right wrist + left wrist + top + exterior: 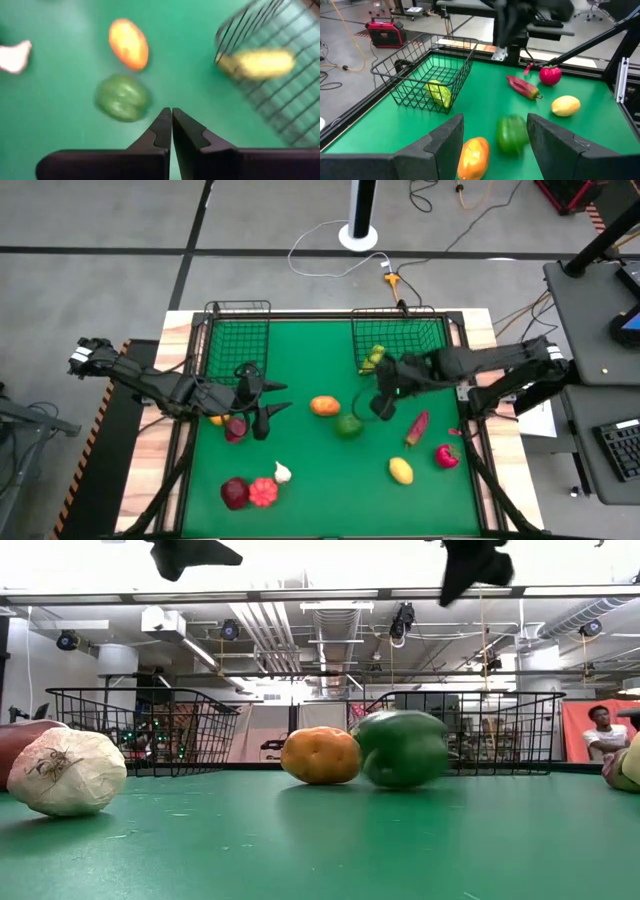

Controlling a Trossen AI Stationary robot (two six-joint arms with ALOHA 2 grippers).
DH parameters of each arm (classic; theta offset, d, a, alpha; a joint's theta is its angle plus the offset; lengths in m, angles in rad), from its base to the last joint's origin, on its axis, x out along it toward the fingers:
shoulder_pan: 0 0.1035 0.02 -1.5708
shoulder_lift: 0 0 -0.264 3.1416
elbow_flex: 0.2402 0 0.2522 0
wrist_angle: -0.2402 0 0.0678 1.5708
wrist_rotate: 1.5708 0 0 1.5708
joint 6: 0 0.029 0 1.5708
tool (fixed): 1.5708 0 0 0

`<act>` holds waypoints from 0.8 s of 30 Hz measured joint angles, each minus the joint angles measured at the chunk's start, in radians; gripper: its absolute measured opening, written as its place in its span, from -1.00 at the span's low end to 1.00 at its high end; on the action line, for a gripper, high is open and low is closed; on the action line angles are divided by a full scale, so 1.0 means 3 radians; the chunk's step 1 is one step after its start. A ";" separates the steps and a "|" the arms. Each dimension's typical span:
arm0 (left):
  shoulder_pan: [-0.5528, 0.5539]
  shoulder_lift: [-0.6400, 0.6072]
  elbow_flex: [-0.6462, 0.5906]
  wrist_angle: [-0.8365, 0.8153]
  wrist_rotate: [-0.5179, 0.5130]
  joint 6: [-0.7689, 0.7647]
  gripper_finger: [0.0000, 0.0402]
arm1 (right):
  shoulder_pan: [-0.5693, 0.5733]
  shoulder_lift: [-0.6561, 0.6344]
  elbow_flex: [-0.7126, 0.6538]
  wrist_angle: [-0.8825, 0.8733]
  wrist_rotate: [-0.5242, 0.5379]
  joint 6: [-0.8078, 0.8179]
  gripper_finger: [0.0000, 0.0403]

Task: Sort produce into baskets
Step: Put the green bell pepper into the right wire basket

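Two black wire baskets stand at the table's far edge, the left one [240,330] and the right one [400,335]. The right basket holds a yellow-green piece [439,92]. A green pepper [348,425] and an orange piece [324,406] lie side by side on the green mat at mid-table. My right gripper [171,120] hangs shut and empty above the mat, just right of the pepper [122,97]. My left gripper [495,145] hovers open left of centre, raised, nothing between its fingers. Other produce lies scattered on the mat.
Near the front edge lie a maroon piece [234,493], a red piece [263,492] and a white garlic [283,472]. On the right lie a yellow lemon [401,470], a red piece [447,456] and a long dark-red one [417,427]. Another maroon piece [236,428] lies under my left arm.
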 joint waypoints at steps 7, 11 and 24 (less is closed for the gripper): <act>0.0000 0.0000 0.0000 -0.0016 0.0037 -0.0036 0.00 | -0.0239 0.0159 0.0095 -0.0026 0.0008 -0.0656 -0.96; -0.0003 0.0000 -0.0028 -0.0025 0.0209 -0.0045 0.00 | -0.0111 0.0264 0.0036 0.0172 0.0001 -0.0959 -0.96; -0.0136 0.0245 -0.0450 0.0153 0.0450 -0.0448 0.00 | 0.0300 0.0370 -0.0445 0.1306 -0.0203 -0.1482 -0.90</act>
